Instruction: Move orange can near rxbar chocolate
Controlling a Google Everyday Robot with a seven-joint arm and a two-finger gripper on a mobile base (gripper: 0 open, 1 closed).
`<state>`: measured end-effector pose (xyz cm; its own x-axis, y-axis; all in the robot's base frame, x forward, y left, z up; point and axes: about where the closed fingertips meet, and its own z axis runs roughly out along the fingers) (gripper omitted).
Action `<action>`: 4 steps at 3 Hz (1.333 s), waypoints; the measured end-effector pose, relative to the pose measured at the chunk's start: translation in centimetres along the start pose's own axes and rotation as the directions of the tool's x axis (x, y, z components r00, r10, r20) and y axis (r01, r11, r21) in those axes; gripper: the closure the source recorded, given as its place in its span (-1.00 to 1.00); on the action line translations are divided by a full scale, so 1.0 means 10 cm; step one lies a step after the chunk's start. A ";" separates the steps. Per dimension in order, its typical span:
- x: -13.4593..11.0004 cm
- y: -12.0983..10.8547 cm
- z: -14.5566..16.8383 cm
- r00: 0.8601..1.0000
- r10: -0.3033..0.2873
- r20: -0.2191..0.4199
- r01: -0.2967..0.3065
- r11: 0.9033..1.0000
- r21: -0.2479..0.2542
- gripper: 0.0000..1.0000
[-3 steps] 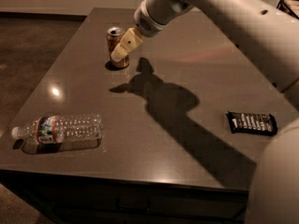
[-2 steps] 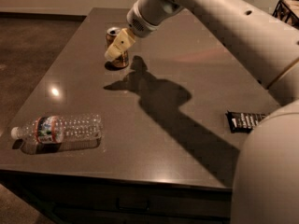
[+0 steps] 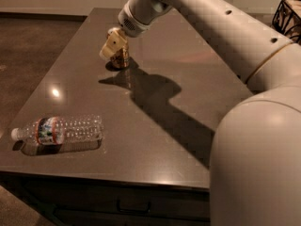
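Note:
The orange can (image 3: 122, 59) stands upright on the far left part of the dark table (image 3: 188, 79). Only its lower body shows. My gripper (image 3: 113, 44) comes down from the upper right and covers the can's top and left side, right at the can. The rxbar chocolate is hidden behind my arm's large white body (image 3: 256, 159) at the right.
A clear plastic water bottle (image 3: 59, 130) lies on its side near the table's front left corner. A dark wire basket (image 3: 288, 13) stands at the far right edge. The arm's shadow runs across the table's middle.
The gripper has moved down and closer onto the can, now covering its top. The arm's body has swung across the right side and now hides the black bar.

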<state>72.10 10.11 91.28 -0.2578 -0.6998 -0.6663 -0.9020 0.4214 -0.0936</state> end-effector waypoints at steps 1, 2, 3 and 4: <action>-0.02 0.00 0.05 1.000 0.001 -0.009 -0.001 1.000 -0.026 -0.17; 0.00 0.00 -0.02 1.000 0.001 -0.012 -0.001 0.999 -0.043 0.30; 0.06 0.01 -0.21 1.000 -0.007 -0.001 0.007 0.999 -0.051 0.77; 0.21 0.06 -0.49 1.000 -0.018 0.017 0.019 0.998 -0.058 1.00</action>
<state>69.36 6.05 93.49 -0.2352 -0.6972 -0.6772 -0.9255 0.3736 -0.0631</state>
